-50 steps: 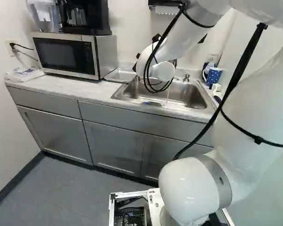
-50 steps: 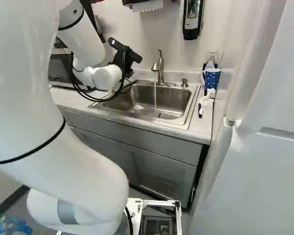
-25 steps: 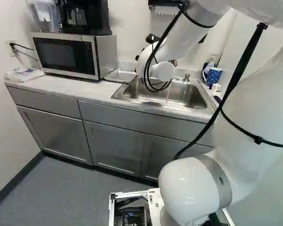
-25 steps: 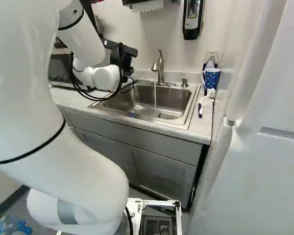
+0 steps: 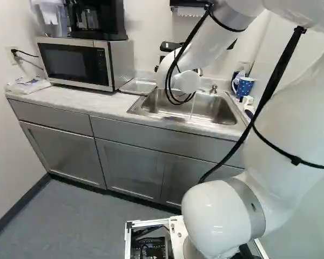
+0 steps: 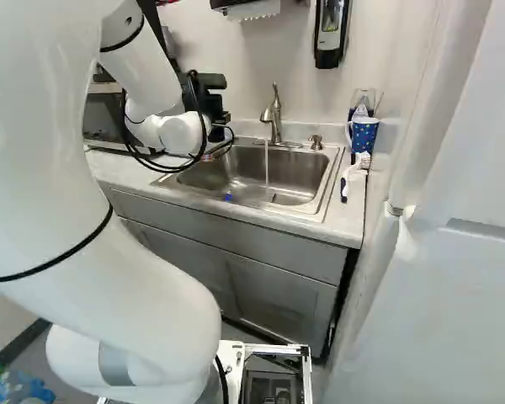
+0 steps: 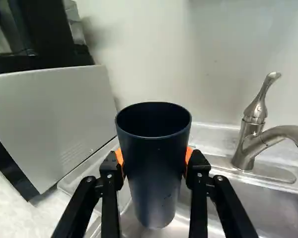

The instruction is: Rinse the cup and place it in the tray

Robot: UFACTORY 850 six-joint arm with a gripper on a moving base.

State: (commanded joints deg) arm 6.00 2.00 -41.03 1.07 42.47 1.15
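The hand is clasping one dark cup at mid-wall, its two orange pads pressing at nine and three o'clock. The cup is upright, mouth up, in the air by the sink, with the one faucet at two o'clock from it and the single microwave at ten. It looks light and stiff, hardly fragile — but its smooth, tapering wall would likely turn slippery when wet. The present hold, opposite sides below the rim, seems the right one. Counted besides: one tray, one spotted mug.
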